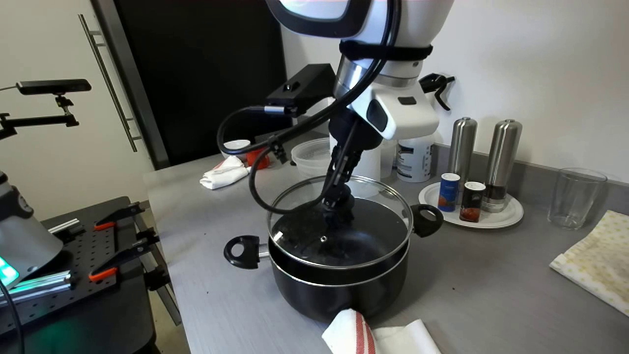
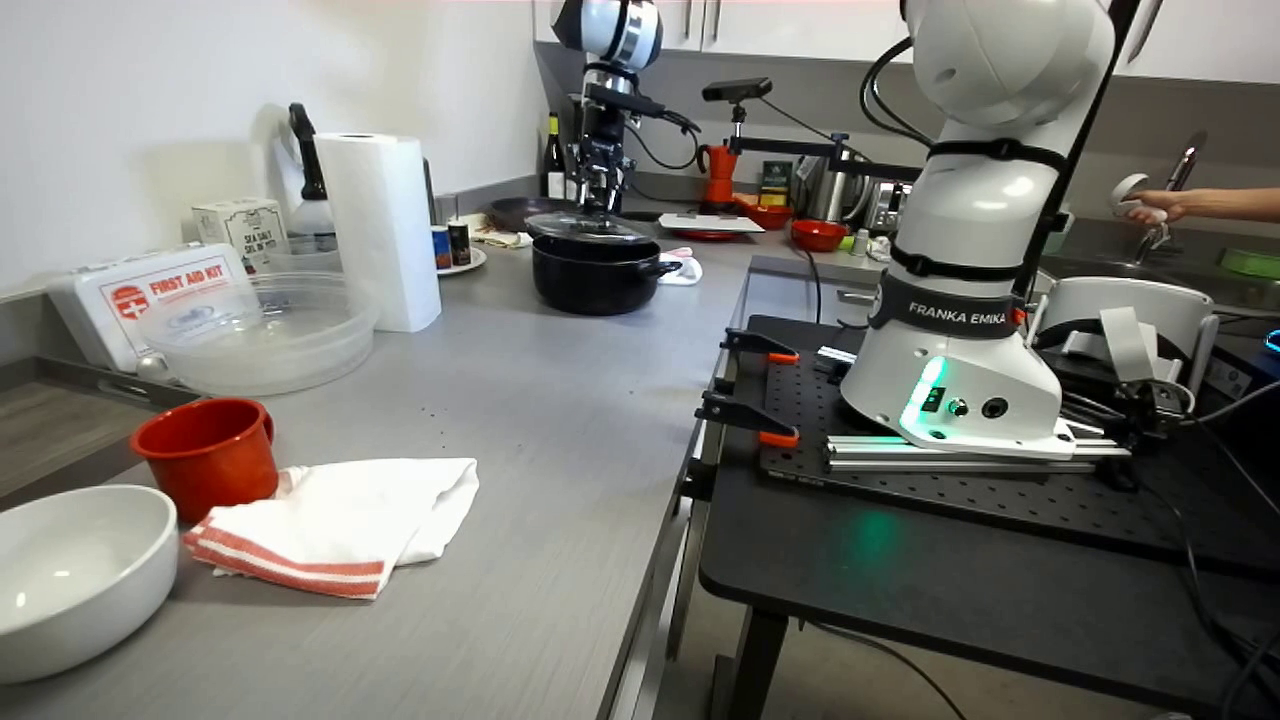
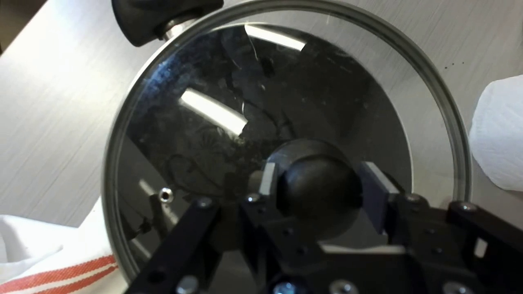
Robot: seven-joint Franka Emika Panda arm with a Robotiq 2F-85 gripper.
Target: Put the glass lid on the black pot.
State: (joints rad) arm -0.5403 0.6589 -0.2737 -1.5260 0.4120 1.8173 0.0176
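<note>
The glass lid [image 1: 304, 243] with its silvery rim is just above the black pot [image 1: 339, 302], roughly over its opening. A gap shows between the lid's rim and the pot's front rim. Both also show in an exterior view, the lid [image 2: 575, 228] over the pot [image 2: 590, 287]. My gripper [image 1: 338, 209] points down at the lid's centre. In the wrist view the gripper [image 3: 318, 183] has its two pads on either side of the round black knob [image 3: 320, 188], and the lid hangs from it. A pot handle [image 3: 163, 20] shows at the top left; the pot's far rim shows through the glass.
A red-striped towel [image 1: 356, 334] lies against the pot's front. A paper towel roll [image 2: 378, 230] stands behind the pot, near a plastic tub [image 2: 270, 345]. A white plate [image 1: 513, 214] holds shakers and steel mills, beside a clear tumbler [image 1: 577, 199].
</note>
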